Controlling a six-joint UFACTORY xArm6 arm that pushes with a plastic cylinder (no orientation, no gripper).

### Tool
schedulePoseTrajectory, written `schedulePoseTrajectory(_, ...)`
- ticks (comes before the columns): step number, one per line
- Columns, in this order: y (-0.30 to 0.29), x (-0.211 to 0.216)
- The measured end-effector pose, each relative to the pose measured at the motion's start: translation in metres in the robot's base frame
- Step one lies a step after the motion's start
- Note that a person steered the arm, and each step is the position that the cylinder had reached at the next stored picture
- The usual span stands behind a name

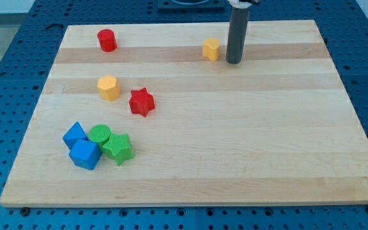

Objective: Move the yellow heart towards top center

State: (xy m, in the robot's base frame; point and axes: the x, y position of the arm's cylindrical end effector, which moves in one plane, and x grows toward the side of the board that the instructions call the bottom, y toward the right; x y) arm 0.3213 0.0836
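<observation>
Wooden counter (235, 140), pale planks, fills most of the view; blue perforated surface shows round its edges.

Arm: only the straight dark rod shows, coming down from the view's top edge, close to upright. Its upper part is cut off by the frame, so the arm body cannot be made out. My tip (234, 62) rests on the counter near the top, a little right of centre. The tool is a bare rod, nothing to open or clench, and it grasps nothing.

Blocks, larger cluster first. Lower left: two blue blocks, one a cube (85, 154) at the front, the other (75, 135) just behind and touching it, shape partly hidden. A green cylinder (99, 135) sits against them, and a green star (117, 147) touches the cylinder on its right.

Mid left: red star (142, 101), and a yellow hexagonal block (108, 87) just beside it to the upper left, apart.

Upper left: red cylinder (107, 40), well apart from the rest.

Task piece: yellow heart (211, 49) lies near the top centre, just left of my tip. A narrow gap seems to show between heart and rod, though contact is hard to judge. The heart outline is small and not crisp.
</observation>
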Motion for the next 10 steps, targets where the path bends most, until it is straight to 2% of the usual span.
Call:
schedulePoseTrajectory(1,-0.020,-0.033)
schedulePoseTrajectory(2,-0.036,-0.026)
schedulePoseTrajectory(3,-0.027,-0.029)
schedulePoseTrajectory(4,-0.052,-0.039)
schedulePoseTrajectory(5,-0.021,-0.006)
schedulePoseTrajectory(6,-0.022,0.034)
schedulePoseTrajectory(7,-0.071,0.034)
schedulePoseTrajectory(8,-0.094,0.015)
schedulePoseTrajectory(9,-0.094,-0.023)
schedulePoseTrajectory(10,-0.089,-0.026)
